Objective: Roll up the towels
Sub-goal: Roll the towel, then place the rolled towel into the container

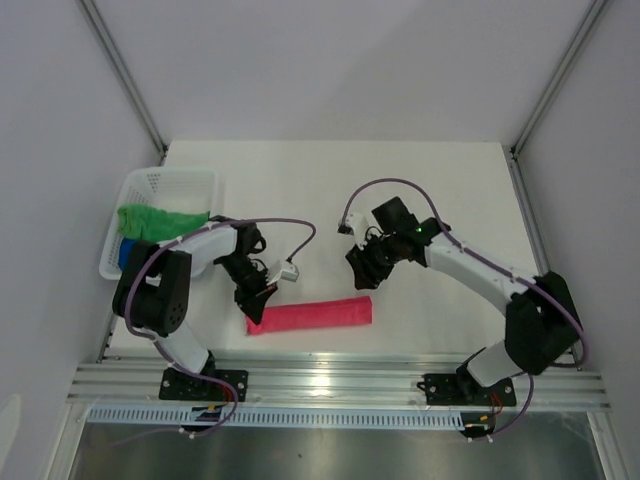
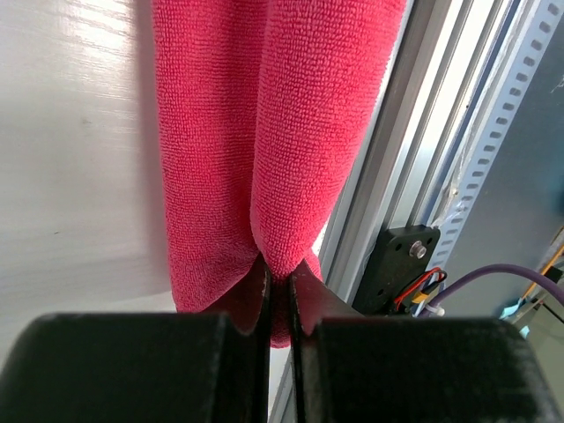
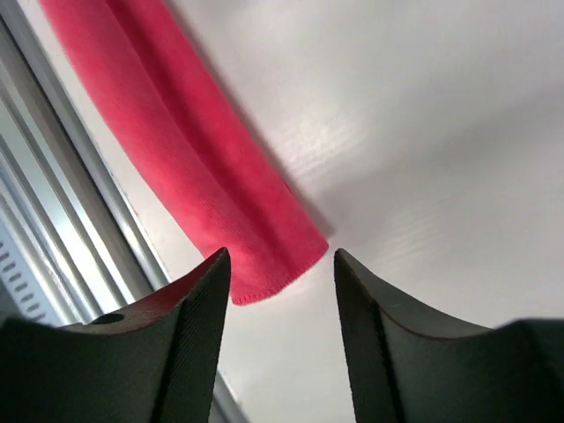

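Observation:
The pink-red towel (image 1: 312, 315) lies rolled into a long narrow strip near the table's front edge. My left gripper (image 1: 254, 303) is shut on its left end; in the left wrist view the jaws pinch a fold of the towel (image 2: 264, 159). My right gripper (image 1: 362, 272) is open and empty, held just above and behind the roll's right end, which shows below it in the right wrist view (image 3: 220, 185). The green towel (image 1: 160, 220) lies bunched in the white basket, with the blue towel (image 1: 126, 252) partly hidden under it.
The white mesh basket (image 1: 170, 182) stands at the left edge of the table. An aluminium rail (image 1: 340, 382) runs along the front edge, close to the roll. The left arm's cable (image 1: 285, 268) hangs over the table behind the roll.

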Available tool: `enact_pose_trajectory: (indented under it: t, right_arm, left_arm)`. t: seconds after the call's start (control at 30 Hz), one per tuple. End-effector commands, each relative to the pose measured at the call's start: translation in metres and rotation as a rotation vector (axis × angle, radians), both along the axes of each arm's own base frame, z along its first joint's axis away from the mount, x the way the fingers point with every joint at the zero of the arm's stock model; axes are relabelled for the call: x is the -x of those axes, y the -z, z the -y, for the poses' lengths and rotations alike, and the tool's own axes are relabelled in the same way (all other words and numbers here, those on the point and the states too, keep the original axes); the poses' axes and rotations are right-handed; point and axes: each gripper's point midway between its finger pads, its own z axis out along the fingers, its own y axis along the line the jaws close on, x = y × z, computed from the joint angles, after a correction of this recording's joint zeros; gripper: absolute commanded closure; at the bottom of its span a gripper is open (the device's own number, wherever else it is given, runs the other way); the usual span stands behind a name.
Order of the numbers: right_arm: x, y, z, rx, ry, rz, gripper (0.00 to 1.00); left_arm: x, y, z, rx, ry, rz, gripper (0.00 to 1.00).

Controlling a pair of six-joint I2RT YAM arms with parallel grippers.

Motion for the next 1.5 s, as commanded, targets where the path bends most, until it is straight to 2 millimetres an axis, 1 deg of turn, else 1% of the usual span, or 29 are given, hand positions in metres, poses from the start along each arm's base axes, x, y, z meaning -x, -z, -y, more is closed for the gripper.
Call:
enact_pose_trajectory:
  t: [0.0,0.03,0.07,0.1,0.13,0.17,0.2,0.3,0.33,0.43,0.57,0.63,0.67,0.77,0.8,0.87,0.9,0.93,0.97,1.0,1.03,1.17,1.2,1.23,1.3,1.33,1.4,1.43,1.47]
  right_arm:
    - [-0.011,-0.045,-0.027,-0.149,-0.008,0.257,0.45]
    - [-0.006,-0.048,-0.034,-0.182,-0.027,0.275,0.43]
    - [0.000,-0.045,-0.041,-0.217,-0.056,0.302,0.42]
    - [0.015,-0.046,-0.054,-0.245,-0.118,0.323,0.39]
    - [0.024,-0.042,-0.062,-0.253,-0.154,0.334,0.38]
    - [0.026,-0.040,-0.071,-0.265,-0.188,0.375,0.38]
    - [0.036,-0.026,-0.080,-0.250,-0.230,0.355,0.37]
    - [0.038,-0.015,-0.097,-0.274,-0.275,0.325,0.36]
    - [0.037,0.000,-0.101,-0.248,-0.280,0.293,0.36]
    - [0.036,0.013,-0.111,-0.241,-0.313,0.243,0.36]
    - [0.038,0.022,-0.113,-0.239,-0.320,0.220,0.35]
    - [0.041,0.023,-0.112,-0.247,-0.328,0.203,0.37]
    - [0.043,0.025,-0.111,-0.251,-0.333,0.189,0.39]
    - [0.051,0.025,-0.111,-0.271,-0.354,0.134,0.71]
    - [0.051,0.025,-0.110,-0.274,-0.354,0.127,0.85]
    - [0.055,0.022,-0.110,-0.298,-0.362,0.098,0.95]
    - [0.052,0.022,-0.108,-0.304,-0.354,0.085,1.00]
    - [0.050,0.022,-0.107,-0.312,-0.349,0.071,1.00]
    - [0.052,0.020,-0.107,-0.325,-0.353,0.049,1.00]
    - [0.047,0.020,-0.107,-0.324,-0.336,0.040,1.00]
    - [0.049,0.022,-0.105,-0.313,-0.333,0.018,1.00]
    - [0.046,0.029,-0.102,-0.295,-0.312,-0.058,1.00]
    - [0.041,0.034,-0.101,-0.290,-0.289,-0.084,1.00]
    - [0.038,0.035,-0.101,-0.292,-0.277,-0.095,1.00]
    - [0.036,0.037,-0.101,-0.307,-0.273,-0.125,1.00]
    - [0.030,0.039,-0.102,-0.312,-0.251,-0.141,1.00]
    - [0.026,0.038,-0.104,-0.325,-0.236,-0.167,1.00]
    - [0.020,0.039,-0.104,-0.327,-0.221,-0.173,1.00]
    - [0.019,0.041,-0.104,-0.328,-0.217,-0.179,1.00]
  left_arm:
    - [-0.008,-0.005,0.007,0.052,-0.027,-0.009,0.96]
    - [-0.009,-0.005,0.007,0.054,-0.034,-0.011,0.96]
    - [-0.010,-0.005,0.007,0.054,-0.040,-0.013,0.96]
    - [-0.012,-0.004,0.007,0.053,-0.041,-0.012,0.96]
    - [-0.013,-0.004,0.007,0.055,-0.045,-0.011,0.96]
    - [-0.014,-0.004,0.007,0.054,-0.044,-0.009,0.96]
    - [-0.014,-0.004,0.007,0.053,-0.044,-0.010,0.96]
    - [-0.015,-0.004,0.006,0.048,-0.043,-0.003,0.96]
    - [-0.015,-0.003,0.006,0.045,-0.044,-0.005,0.96]
    - [-0.014,-0.003,0.005,0.041,-0.043,-0.007,0.96]
    - [-0.014,-0.002,0.005,0.043,-0.043,-0.006,0.95]
    - [-0.014,-0.002,0.005,0.041,-0.045,-0.011,0.95]
    - [-0.014,-0.001,0.005,0.039,-0.045,-0.012,0.95]
    - [-0.013,-0.002,0.004,0.038,-0.047,-0.007,0.94]
    - [-0.013,-0.003,0.004,0.039,-0.048,-0.003,0.92]
    - [-0.014,-0.004,0.003,0.035,-0.049,0.011,0.89]
    - [-0.015,-0.006,0.003,0.035,-0.054,0.033,0.84]
    - [-0.017,-0.006,0.001,0.025,-0.054,0.049,0.81]
    - [-0.018,-0.008,0.001,0.022,-0.057,0.065,0.73]
    - [-0.022,-0.010,0.001,0.024,-0.067,0.097,0.70]
    - [-0.024,-0.012,0.001,0.023,-0.072,0.114,0.68]
    - [-0.035,-0.027,0.006,0.047,-0.121,0.205,0.50]
    - [-0.038,-0.030,0.007,0.056,-0.135,0.227,0.48]
    - [-0.049,-0.037,0.011,0.076,-0.150,0.289,0.47]
    - [-0.058,-0.040,0.013,0.074,-0.197,0.322,0.45]
    - [-0.066,-0.041,0.016,0.085,-0.211,0.347,0.44]
    - [-0.067,-0.038,0.020,0.085,-0.227,0.330,0.45]
    - [-0.066,-0.036,0.022,0.084,-0.225,0.318,0.46]
    - [-0.063,-0.029,0.024,0.074,-0.221,0.290,0.47]
